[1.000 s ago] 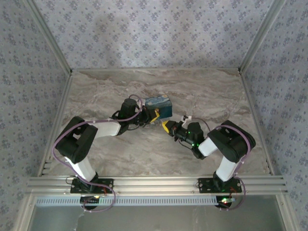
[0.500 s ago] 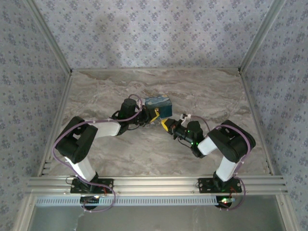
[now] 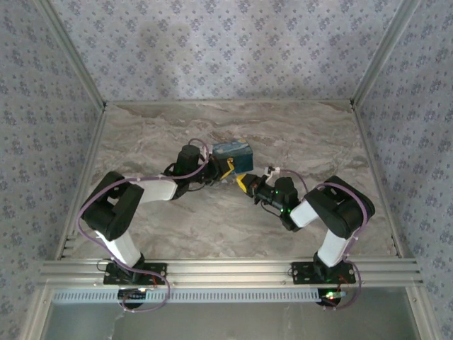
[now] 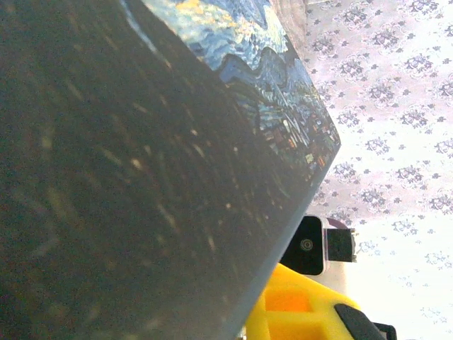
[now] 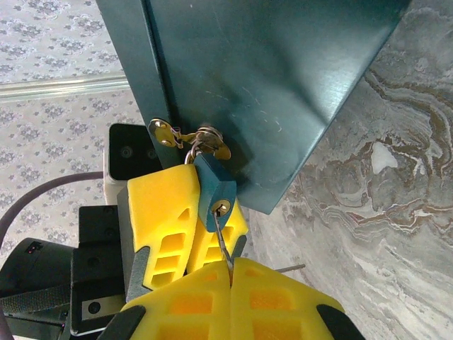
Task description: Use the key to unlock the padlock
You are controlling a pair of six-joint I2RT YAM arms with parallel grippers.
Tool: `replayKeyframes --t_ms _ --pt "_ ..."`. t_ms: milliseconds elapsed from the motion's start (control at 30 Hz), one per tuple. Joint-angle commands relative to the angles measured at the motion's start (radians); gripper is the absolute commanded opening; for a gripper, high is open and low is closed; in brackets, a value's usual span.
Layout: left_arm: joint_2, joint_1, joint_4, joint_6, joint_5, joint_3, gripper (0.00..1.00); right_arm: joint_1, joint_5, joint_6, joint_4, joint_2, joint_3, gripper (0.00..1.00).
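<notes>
Padlock [image 5: 214, 185], small and blue, hangs on the front of a box near the middle of the tabletop [image 3: 318, 134], and both arms reach in to it. The tabletop is a grey-brown marbled slab, closed on three sides by patterned wallpaper [image 3: 212, 49]. The left arm [image 3: 152, 190] lies low, stretched from the near left corner toward the centre. The right arm [image 3: 333, 205] is folded at its elbow and comes in from the near right.

Between the arm ends sits the box [image 3: 233, 151], dark teal on its sides. The left wrist view, at very close range, shows its lid [image 4: 269, 85] printed with a swirling blue and gold night sky.

The left pincer [image 3: 226, 169] is at the box's front face. Its yellow fingers [image 5: 159, 219] are drawn near each other with a thin gap, and the padlock's body lies against them. Whether they actually squeeze it cannot be told. The right pincer [image 5: 231, 273] faces it from just beside, jaws pressed together on the key.

A brass hasp [image 5: 170, 133] on the box front carries the lock, whose body hangs tilted below it. The key [image 5: 224, 241] runs as a thin metal shaft from between the right pincer's fingertips [image 5: 205, 283] up to the keyhole [image 5: 222, 207] in the padlock's lower end, its tip in the hole.
</notes>
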Motion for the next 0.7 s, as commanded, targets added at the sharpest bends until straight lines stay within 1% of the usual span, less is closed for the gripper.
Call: replayKeyframes --t_ms 0,433,600,667 --pt "-0.015 0.001 0.048 -0.008 0.022 0.003 0.09 0.003 -0.005 -0.010 0.027 0.018 0.024 0.00" --pt "-0.012 -0.003 0.066 -0.013 0.030 0.000 0.09 -0.005 -0.003 -0.031 0.027 0.024 0.032 0.00" --pt "-0.010 -0.009 0.094 -0.020 0.039 -0.005 0.07 -0.018 -0.008 -0.009 0.026 0.014 0.053 0.00" --pt "-0.012 -0.009 0.100 -0.022 0.040 -0.008 0.07 -0.021 -0.009 0.023 0.028 0.012 0.059 0.00"
